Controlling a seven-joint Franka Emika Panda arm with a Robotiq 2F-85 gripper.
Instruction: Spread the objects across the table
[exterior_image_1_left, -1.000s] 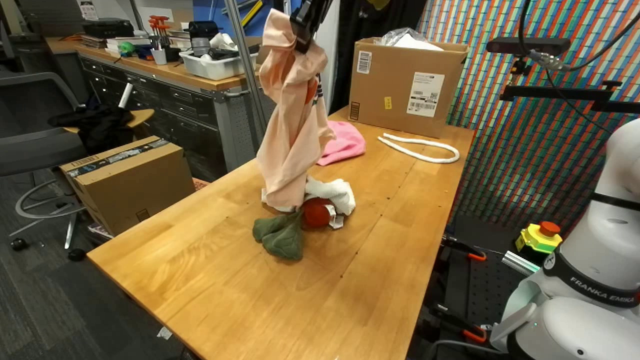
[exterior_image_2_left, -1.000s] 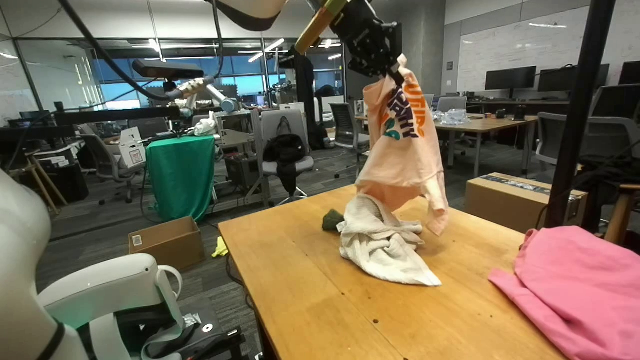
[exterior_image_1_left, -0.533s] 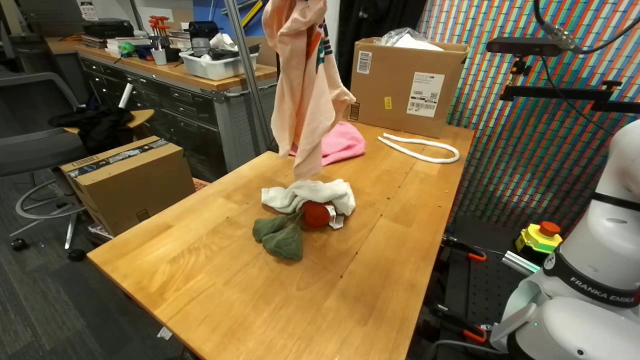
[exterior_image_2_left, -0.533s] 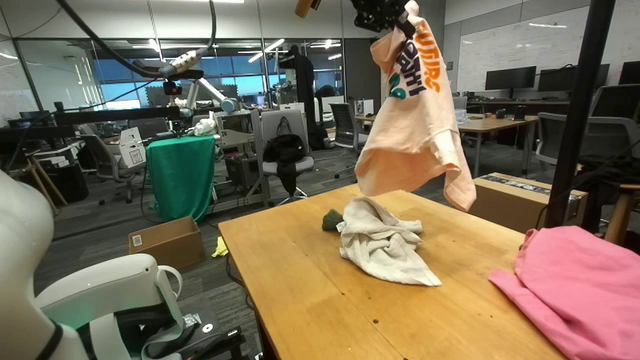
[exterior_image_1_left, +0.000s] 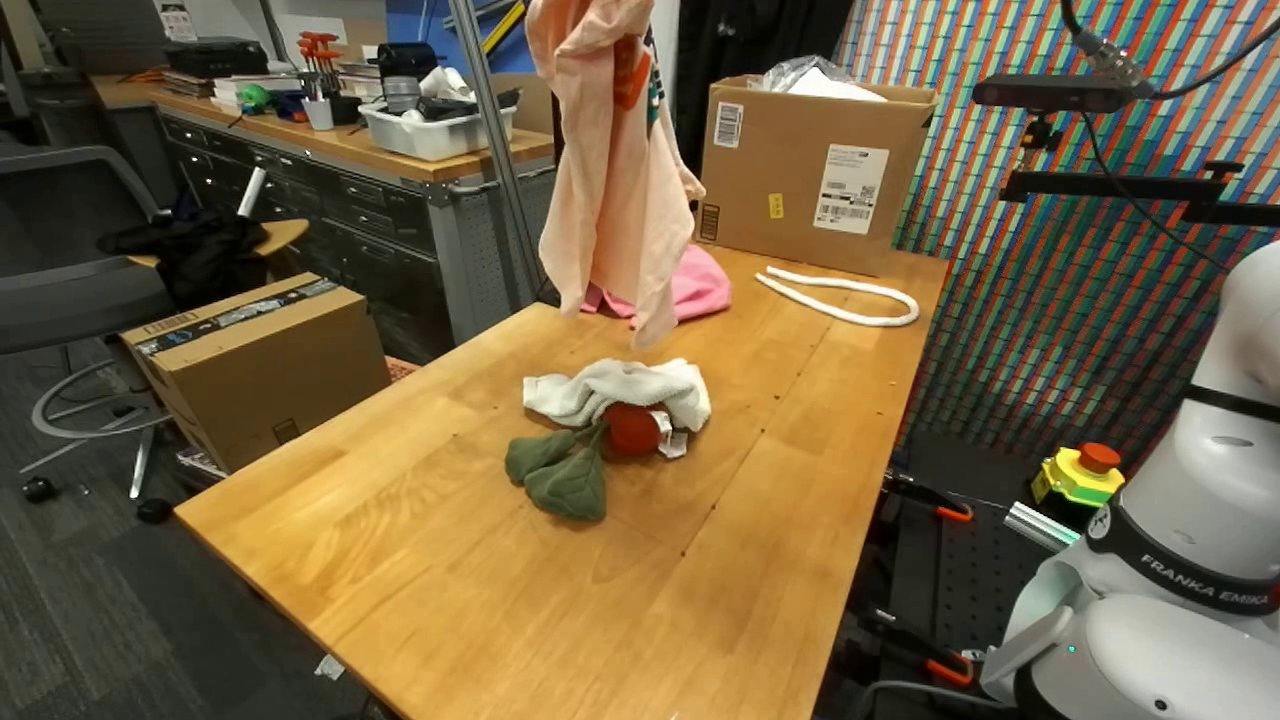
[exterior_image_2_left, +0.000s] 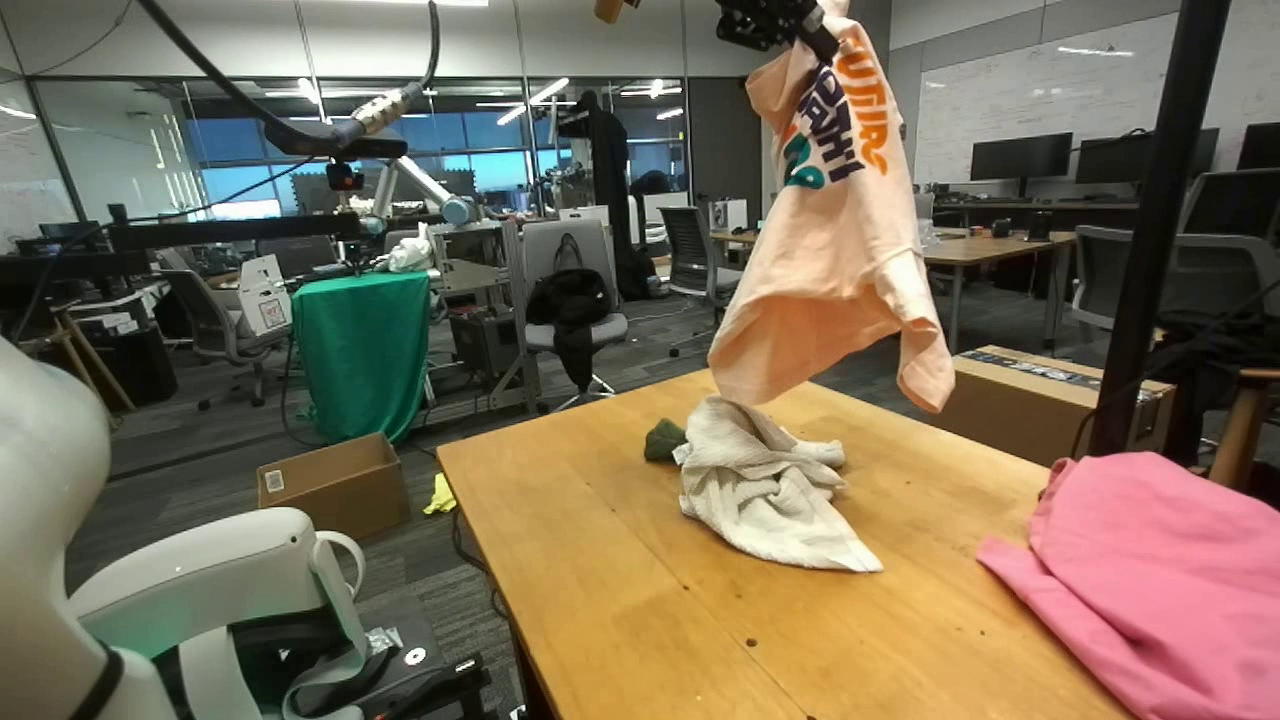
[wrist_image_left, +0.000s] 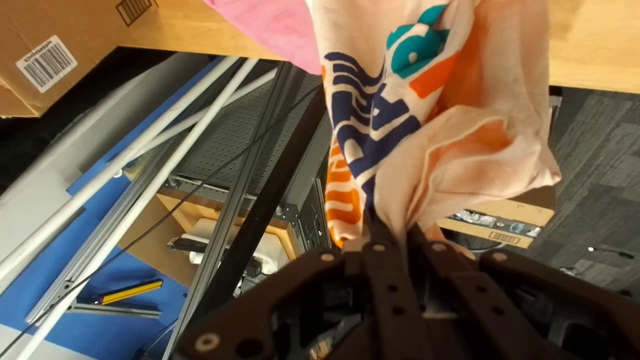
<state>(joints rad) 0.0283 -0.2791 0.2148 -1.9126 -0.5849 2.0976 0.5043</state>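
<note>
Dangling over the table (exterior_image_1_left: 560, 620), the peach cloth (exterior_image_1_left: 610, 200) is clamped in the gripper (wrist_image_left: 394, 229).
In an exterior view its top is cut off by the frame, and its folds hide part of the pink cloth (exterior_image_1_left: 698, 285). On the wood, the red ball (exterior_image_1_left: 632, 430) rests against the white cloth (exterior_image_1_left: 622, 388), the olive piece (exterior_image_1_left: 570, 485) just beside; whether ball and olive piece touch is unclear. Bare wood stretches from there to the near edges. Behind, the cord (exterior_image_1_left: 880, 321) lies near a side edge, and a box (exterior_image_1_left: 790, 175) stands at the far end.
</note>
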